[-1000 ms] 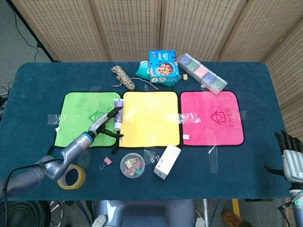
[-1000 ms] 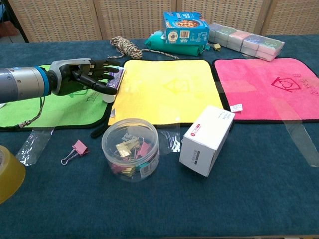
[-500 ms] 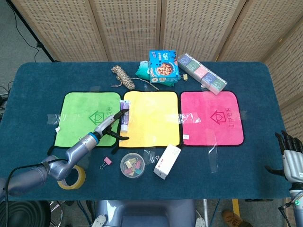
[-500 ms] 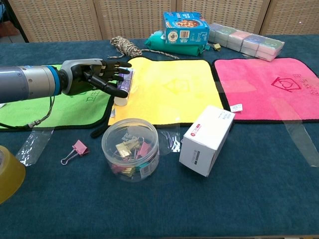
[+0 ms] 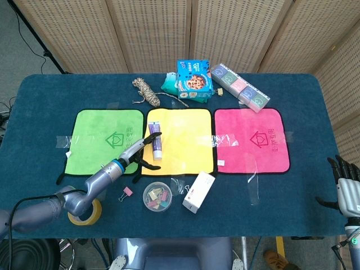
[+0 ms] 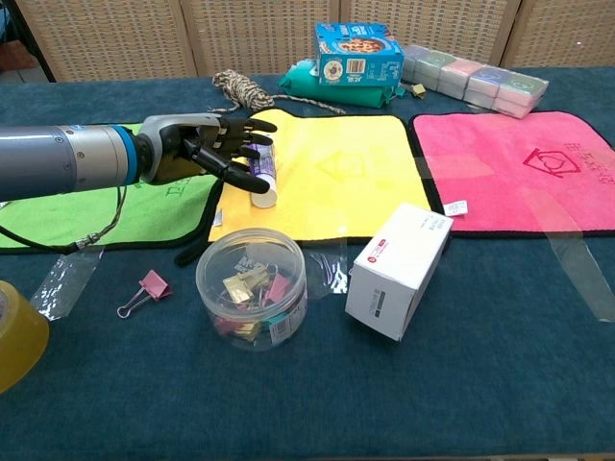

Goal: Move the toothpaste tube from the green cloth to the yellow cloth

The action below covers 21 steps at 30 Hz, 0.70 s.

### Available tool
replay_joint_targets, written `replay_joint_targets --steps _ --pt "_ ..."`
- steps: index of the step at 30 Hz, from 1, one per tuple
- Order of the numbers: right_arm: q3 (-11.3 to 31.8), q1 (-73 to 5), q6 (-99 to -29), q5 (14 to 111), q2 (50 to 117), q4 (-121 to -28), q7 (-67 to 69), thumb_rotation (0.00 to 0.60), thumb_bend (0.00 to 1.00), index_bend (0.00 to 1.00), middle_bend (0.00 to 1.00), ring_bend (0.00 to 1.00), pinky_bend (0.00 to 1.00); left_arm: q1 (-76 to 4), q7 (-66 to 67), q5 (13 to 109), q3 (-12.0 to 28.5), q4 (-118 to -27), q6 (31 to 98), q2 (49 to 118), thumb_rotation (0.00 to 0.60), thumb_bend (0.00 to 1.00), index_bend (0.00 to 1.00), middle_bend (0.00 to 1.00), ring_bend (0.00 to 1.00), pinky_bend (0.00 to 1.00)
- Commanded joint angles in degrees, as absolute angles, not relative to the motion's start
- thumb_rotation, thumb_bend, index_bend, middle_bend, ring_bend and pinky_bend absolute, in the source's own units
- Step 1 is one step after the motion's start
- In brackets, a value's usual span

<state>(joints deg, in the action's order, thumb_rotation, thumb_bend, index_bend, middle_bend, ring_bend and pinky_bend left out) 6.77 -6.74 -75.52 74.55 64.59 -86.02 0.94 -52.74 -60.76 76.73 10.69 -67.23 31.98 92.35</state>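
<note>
The left hand (image 6: 207,154) held the toothpaste tube (image 5: 156,138) between curled fingers over the near-left part of the yellow cloth (image 5: 185,140), just past its border with the green cloth (image 5: 95,138), apparently positioned to set it down there.

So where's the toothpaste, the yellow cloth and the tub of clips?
toothpaste tube (image 5: 156,142): head view, on the purple body of the tube.
yellow cloth (image 5: 188,140): head view, on a bare part of the cloth, right of the tube.
tub of clips (image 6: 251,286): chest view, on its clear side wall.
</note>
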Motion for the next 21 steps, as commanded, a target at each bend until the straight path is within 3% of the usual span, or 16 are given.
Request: replay_joint_targets --steps 1,15,21 --pt "6.76 -6.72 -75.57 74.58 64.52 -86.11 0.95 0.6 0.0 0.0 0.0 0.0 0.0 -53.18 -59.68 76.1 11.24 -67.72 31.31 92.74 0.6 0.0 0.0 0.0 0.0 0.0" --pt "6.89 -6.46 -76.13 74.64 64.01 -86.63 1.31 0.6 0.0 0.0 0.0 0.0 0.0 -53.99 -55.38 74.35 13.46 -69.8 30.93 94.15 0.6 0.0 0.0 0.0 0.0 0.0" --pt "6.78 -6.34 -76.47 75.05 63.79 -87.08 1.39 0.6 0.0 0.0 0.0 0.0 0.0 -52.5 -54.36 75.29 13.62 -73.95 32.78 91.35 0.6 0.0 0.0 0.0 0.0 0.0"
